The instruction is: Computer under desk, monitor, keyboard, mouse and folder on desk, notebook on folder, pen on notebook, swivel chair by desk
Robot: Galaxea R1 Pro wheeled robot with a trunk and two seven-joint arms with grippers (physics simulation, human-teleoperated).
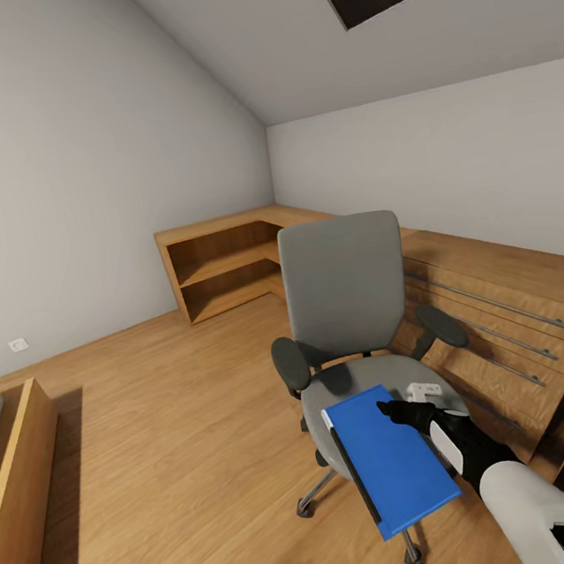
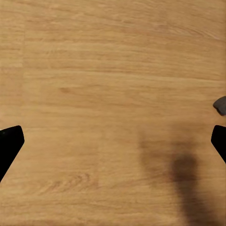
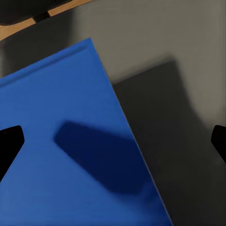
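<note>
Right gripper (image 3: 113,141) hovered wide open, empty, over the folder (image 1: 390,459) overhanging the swivel chair (image 1: 348,309) seat's front edge; looked thin, stiff, slick, best pinched at that overhang.

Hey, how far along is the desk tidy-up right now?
Early stage. Nothing visibly done: the folder still lies on the swivel chair seat, overhanging its front edge. In hand: the right gripper is open above the folder, not yet gripping it. The left gripper hangs open over bare floor. Moving the folder and the rest remain.
</note>
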